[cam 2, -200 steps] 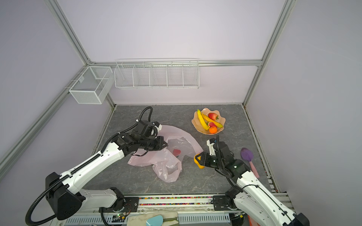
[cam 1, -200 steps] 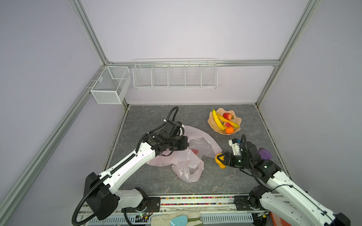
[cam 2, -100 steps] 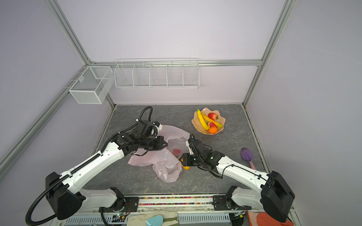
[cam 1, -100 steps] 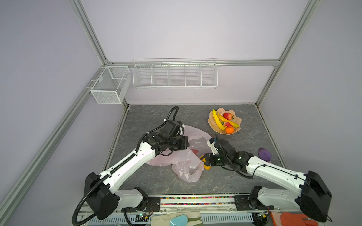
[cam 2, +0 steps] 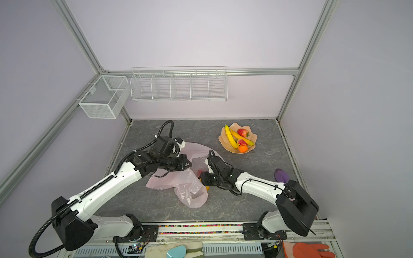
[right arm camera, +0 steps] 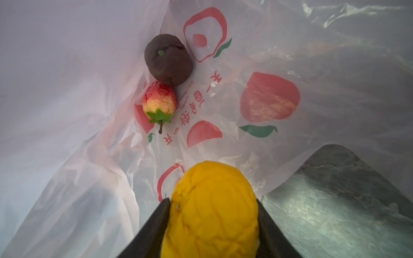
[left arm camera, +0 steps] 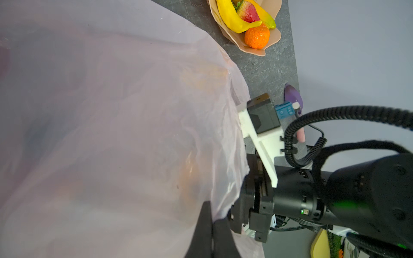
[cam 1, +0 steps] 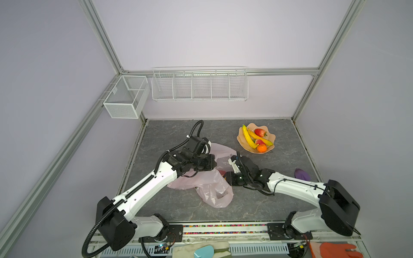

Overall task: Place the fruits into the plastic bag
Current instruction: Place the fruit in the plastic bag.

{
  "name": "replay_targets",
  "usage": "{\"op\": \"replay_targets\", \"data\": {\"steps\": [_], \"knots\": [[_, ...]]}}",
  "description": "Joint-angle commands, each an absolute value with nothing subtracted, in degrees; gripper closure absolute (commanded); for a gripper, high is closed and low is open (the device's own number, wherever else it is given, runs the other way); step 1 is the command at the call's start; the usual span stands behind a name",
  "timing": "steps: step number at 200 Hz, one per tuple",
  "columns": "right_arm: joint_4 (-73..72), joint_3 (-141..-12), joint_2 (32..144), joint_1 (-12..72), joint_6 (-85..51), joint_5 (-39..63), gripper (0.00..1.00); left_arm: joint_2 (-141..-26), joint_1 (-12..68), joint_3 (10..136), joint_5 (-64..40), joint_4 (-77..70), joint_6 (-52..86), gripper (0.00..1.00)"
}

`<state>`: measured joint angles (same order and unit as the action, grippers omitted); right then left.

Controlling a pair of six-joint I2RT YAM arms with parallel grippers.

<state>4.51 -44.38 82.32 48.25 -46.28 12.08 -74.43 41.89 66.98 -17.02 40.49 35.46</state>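
Inside the mouth of the plastic bag (right arm camera: 312, 55), the right gripper (right arm camera: 212, 201) is clamped on the yellow pear (right arm camera: 212, 219), a strawberry (right arm camera: 159, 100) and a dark fruit (right arm camera: 168, 59) touching each other on the film ahead, the left gripper (cam 1: 213, 164) pinched shut on the bag's raised edge just beside, and the bowl (cam 1: 241, 140) with bananas (cam 1: 248, 139) and tangerine (cam 1: 262, 148) well apart.

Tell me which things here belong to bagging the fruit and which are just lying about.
Job: plastic bag; pear in the right gripper; strawberry and dark fruit inside the bag; bananas, strawberries, tangerine in the peach bowl.
Lying about: purple spoon; wall wire rack; mesh basket; orange glove.
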Motion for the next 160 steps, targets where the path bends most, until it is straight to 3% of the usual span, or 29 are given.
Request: {"op": "replay_targets", "data": {"steps": [1, 107, 160], "knots": [[-0.83, -47.00, 85.74, 48.08, -50.58, 14.57, 0.72, -74.35, 41.57, 68.57, -18.29, 39.64, 35.83, 1.00], [-19.29, -57.80, 105.85, 47.92, -70.57, 18.30, 0.68, -74.14, 42.14, 66.55, -20.59, 35.00, 38.32, 1.00], [-21.69, -62.83, 111.78, 49.18, -78.02, 19.06, 0.57, -73.86, 42.10, 65.30, -20.48, 34.37, 38.27, 1.00]]}}
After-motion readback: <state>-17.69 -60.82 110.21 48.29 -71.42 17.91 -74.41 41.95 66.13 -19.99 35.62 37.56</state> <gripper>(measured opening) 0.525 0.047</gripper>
